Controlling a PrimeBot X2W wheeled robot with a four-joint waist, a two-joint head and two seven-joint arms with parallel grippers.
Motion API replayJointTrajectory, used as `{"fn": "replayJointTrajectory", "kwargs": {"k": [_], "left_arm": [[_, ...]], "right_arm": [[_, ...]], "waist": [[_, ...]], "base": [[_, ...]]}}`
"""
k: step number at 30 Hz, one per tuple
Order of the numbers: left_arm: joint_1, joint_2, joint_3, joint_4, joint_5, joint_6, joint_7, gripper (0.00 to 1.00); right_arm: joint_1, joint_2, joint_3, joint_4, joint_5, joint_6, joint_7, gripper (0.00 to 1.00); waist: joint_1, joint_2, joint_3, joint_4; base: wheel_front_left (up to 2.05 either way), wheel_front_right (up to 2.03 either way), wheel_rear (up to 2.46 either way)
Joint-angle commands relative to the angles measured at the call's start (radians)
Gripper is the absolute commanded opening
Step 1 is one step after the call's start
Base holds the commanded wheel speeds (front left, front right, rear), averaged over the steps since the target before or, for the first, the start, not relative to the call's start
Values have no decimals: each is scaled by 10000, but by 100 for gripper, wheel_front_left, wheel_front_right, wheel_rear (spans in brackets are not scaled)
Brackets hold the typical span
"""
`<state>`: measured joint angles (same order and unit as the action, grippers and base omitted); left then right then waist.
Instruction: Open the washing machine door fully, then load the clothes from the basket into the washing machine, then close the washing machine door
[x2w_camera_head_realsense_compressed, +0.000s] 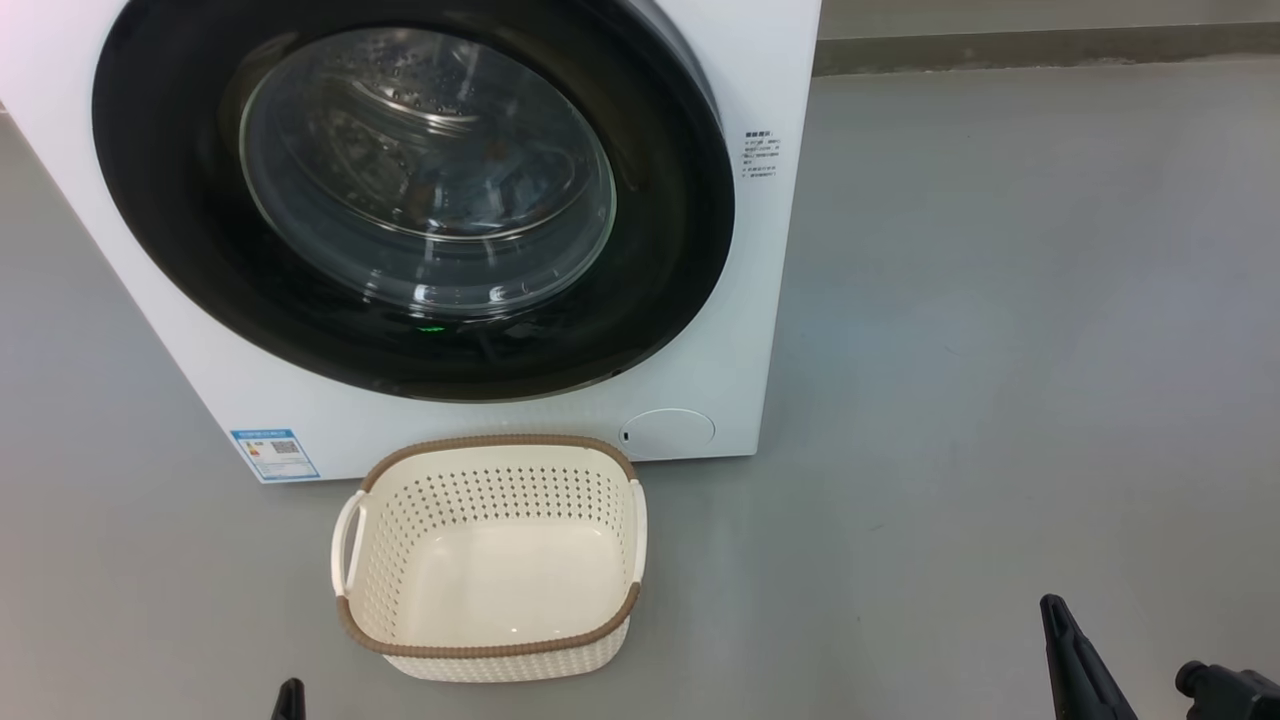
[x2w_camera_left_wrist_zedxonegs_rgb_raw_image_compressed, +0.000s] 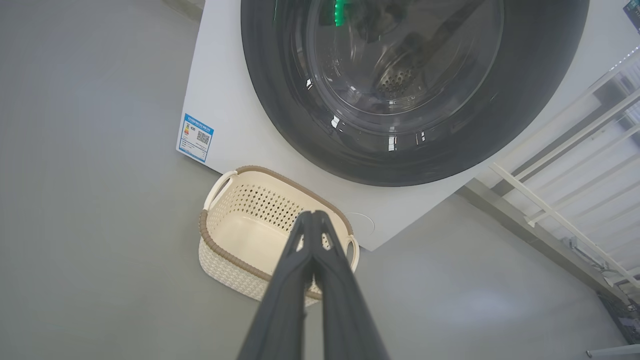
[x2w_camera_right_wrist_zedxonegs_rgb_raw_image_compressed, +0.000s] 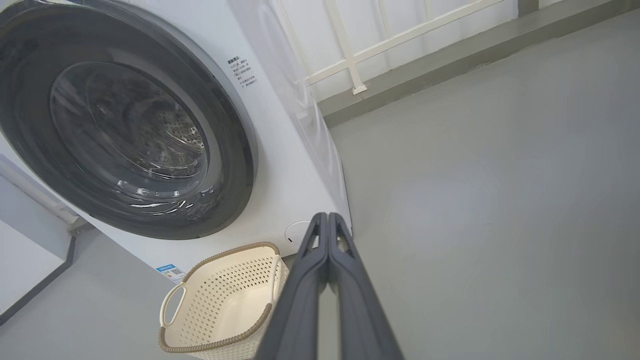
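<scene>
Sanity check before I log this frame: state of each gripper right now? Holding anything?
Left gripper: closed, fingers pressed together, holding nothing.
Right gripper: closed, fingers pressed together, holding nothing.

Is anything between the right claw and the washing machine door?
Nothing visible does. The shut right claw hangs above grey floor, facing the closed round glossy black-rimmed glass door of the white washing machine; the empty cream perforated plastic basket sits low, left of the claw.
</scene>
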<state>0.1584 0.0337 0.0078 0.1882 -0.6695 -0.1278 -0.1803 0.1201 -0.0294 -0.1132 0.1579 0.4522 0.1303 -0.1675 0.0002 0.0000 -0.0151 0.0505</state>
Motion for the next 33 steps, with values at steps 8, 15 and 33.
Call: {"fn": "replayJointTrajectory", "kwargs": {"k": [8, 15, 33], "left_arm": [[-616, 186, 153, -118, -1003, -9, 242, 0], [-778, 210, 192, -66, -1714, -10, 433, 0], [-1175, 255, 301, 65, -3422, -14, 907, 0]], "right_arm": [[-517, -70, 6, -115, 1163, 1, 260, 0], [-660, -81, 5, -36, 2009, 1, 468, 0], [-1007, -108, 2, 158, 4054, 2, 969, 0]], "waist": [[-1, 0, 16, -45], [-1, 0, 30, -82], [-1, 0, 62, -173]], "base": [[0, 0, 0], [0, 0, 0], [0, 0, 0]]}}
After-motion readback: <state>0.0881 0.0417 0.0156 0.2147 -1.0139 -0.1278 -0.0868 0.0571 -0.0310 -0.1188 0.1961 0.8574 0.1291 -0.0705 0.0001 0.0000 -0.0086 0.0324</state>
